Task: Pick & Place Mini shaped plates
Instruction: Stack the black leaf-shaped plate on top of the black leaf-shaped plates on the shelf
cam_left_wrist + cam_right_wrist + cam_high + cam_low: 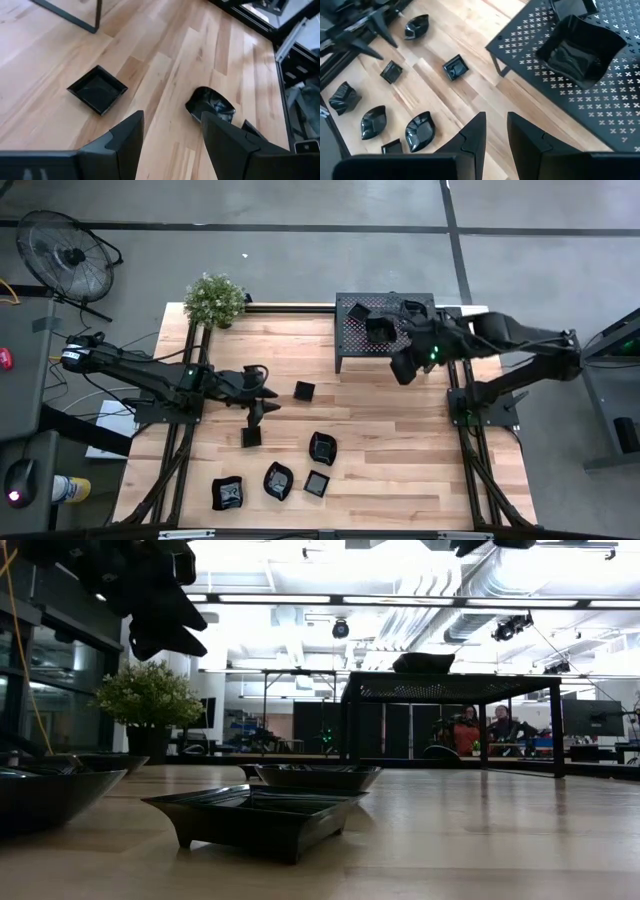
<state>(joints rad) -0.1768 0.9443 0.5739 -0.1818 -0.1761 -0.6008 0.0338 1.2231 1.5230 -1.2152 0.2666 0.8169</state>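
Observation:
Several small black glossy mini shaped plates lie flat on the wooden table: a square one [304, 390], another [251, 436], and rounded ones [322, 447], [278, 480] nearer the front. More plates sit on the black perforated rack [350, 345], among them a wavy square one [580, 47]. My left gripper [262, 402] hangs open above the table's left middle, with a square plate [97, 90] and a rounded plate [210, 104] beyond its fingers. My right gripper [405, 370] hovers open and empty at the rack's near right corner [495, 135].
A potted plant [214, 300] stands at the table's far left corner. The rack stands on thin legs at the far middle. More plates [228, 493], [317, 484] lie near the front edge. Bare wood [400, 450] lies at the right front. People sit in the room behind [485, 730].

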